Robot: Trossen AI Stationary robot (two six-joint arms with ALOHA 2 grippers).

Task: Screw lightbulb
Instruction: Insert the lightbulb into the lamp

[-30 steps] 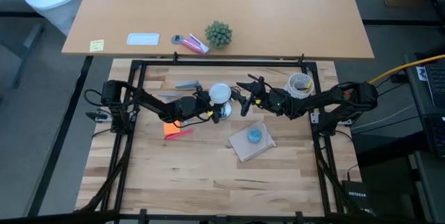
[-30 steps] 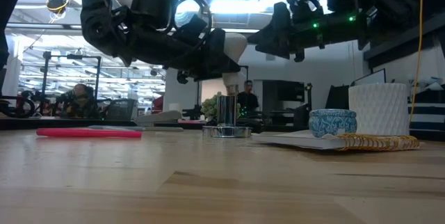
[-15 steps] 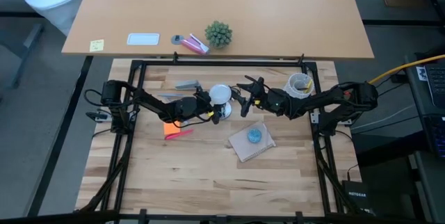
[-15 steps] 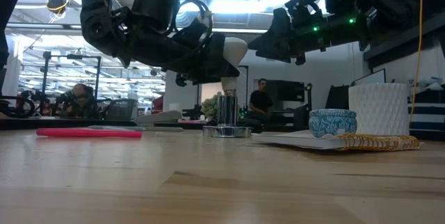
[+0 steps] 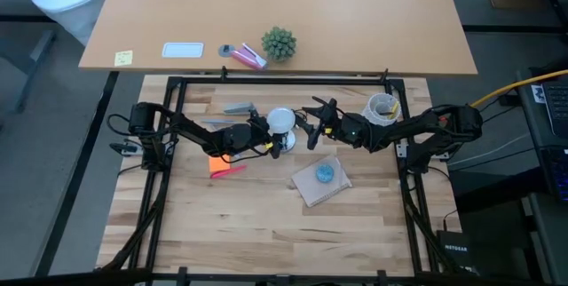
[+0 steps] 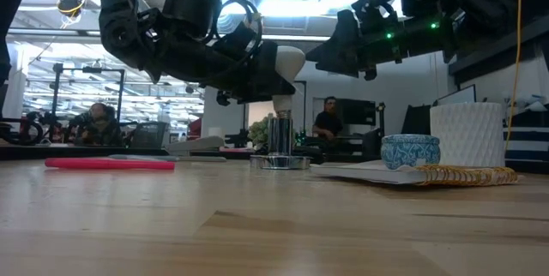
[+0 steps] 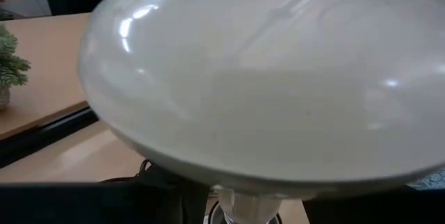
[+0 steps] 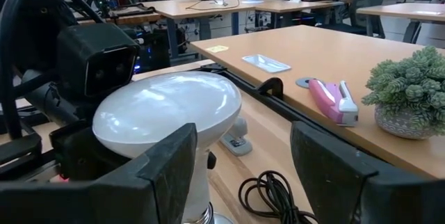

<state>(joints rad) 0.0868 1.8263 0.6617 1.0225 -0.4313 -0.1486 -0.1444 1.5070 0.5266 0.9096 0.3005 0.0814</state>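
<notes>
Lightbulb [image 6: 287,60] upright over socket [image 6: 280,146], base at its mouth, axis vertical | left hand [image 5: 266,137] clamped on globe from the side | right hand [image 5: 307,123] just beside bulb, fingers apart, empty | left nearer.

1. You are in a robotics lab or workshop: two dark arms are mounted on a black frame [image 5: 177,82] around a wooden counter [image 5: 266,224].
2. Past the counter's far edge you see rows of workbenches [image 8: 229,5] loaded with cables and equipment.
3. Bright ceiling lights [image 6: 283,6] hang over a large open hall.
4. A seated person [image 6: 99,117] and a standing person [image 6: 328,117] are at stations in the background.
</notes>
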